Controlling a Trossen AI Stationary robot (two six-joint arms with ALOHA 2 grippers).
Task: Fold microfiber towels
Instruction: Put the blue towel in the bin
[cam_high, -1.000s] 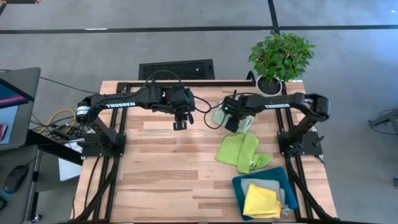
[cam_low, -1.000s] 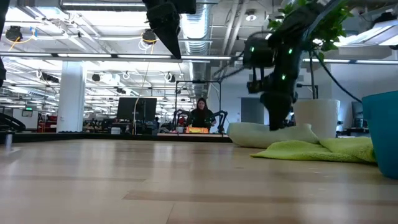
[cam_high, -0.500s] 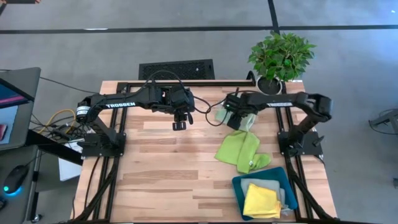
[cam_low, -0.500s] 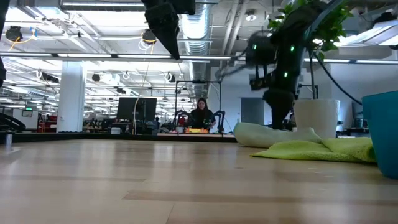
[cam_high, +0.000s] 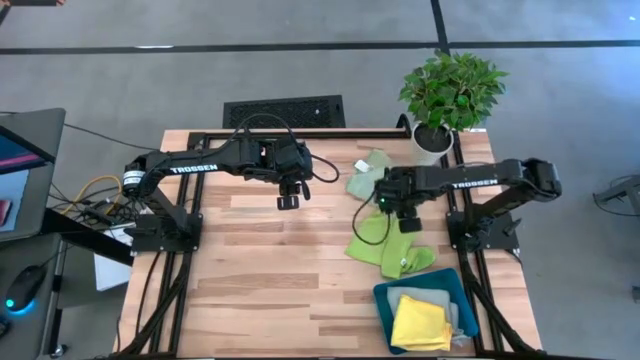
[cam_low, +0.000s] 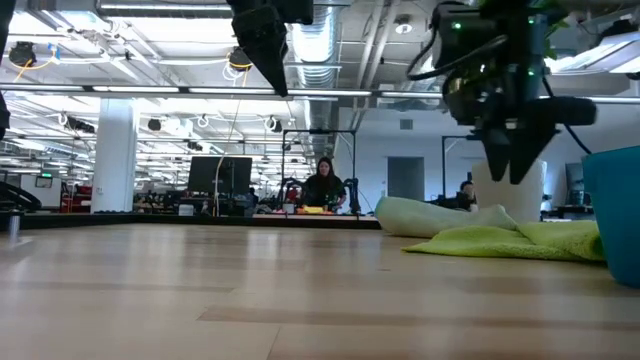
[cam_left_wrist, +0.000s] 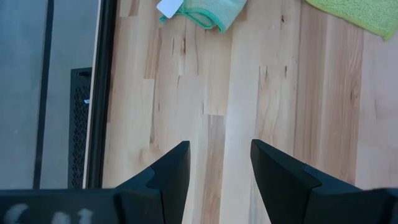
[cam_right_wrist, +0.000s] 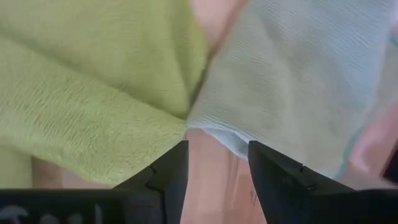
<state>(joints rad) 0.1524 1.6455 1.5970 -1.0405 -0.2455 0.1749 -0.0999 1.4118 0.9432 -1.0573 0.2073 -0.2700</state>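
A folded sage green towel (cam_high: 368, 173) with a white tag lies flat at the table's far middle. Right in front of it a lime green towel (cam_high: 386, 242) lies rumpled on the wood. My right gripper (cam_high: 398, 212) hangs open above the seam between the two; in its wrist view the lime towel (cam_right_wrist: 93, 93) and the sage towel (cam_right_wrist: 298, 81) flank bare wood between the fingers. A yellow towel (cam_high: 420, 323) and a grey-blue towel (cam_high: 442, 300) lie in the teal tray (cam_high: 384, 296). My left gripper (cam_high: 288, 201) waits open above bare table left of the middle.
A potted plant (cam_high: 450, 90) stands at the far right corner, just behind the sage towel. The teal tray sits at the near right edge. Bare wood stretches across the table's left and near parts (cam_high: 260, 280). A person sits far off in the room (cam_low: 323, 182).
My right gripper has risen off the sage green towel and swung toward the table's near right, over the edge of the lime towel, rolling about its own axis. The sage towel stays folded on the table. My left arm has kept still.
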